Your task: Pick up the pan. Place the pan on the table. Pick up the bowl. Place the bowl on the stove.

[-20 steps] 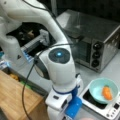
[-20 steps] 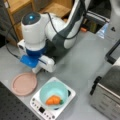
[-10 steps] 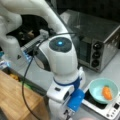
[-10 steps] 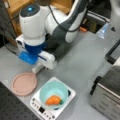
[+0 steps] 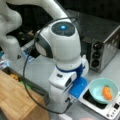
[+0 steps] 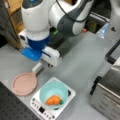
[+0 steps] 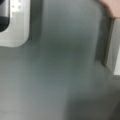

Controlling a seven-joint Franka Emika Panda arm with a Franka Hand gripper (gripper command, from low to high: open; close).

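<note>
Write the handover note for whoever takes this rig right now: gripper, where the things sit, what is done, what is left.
Gripper: fingers hidden behind the arm in both front views; it hangs over the table, beside the stove, holding nothing that shows.
Pan: flat on the table, at the stove's left in a front view.
Bowl: on the stove, with the orange food in it.
Done: pan on the table, bowl on the stove.
Left: nothing that shows.

The teal bowl (image 6: 54, 93) with an orange food piece is sitting on the white stove (image 6: 40, 108). The flat pink pan (image 6: 23, 83) is lying beside the stove on the grey table (image 6: 82, 65).
</note>
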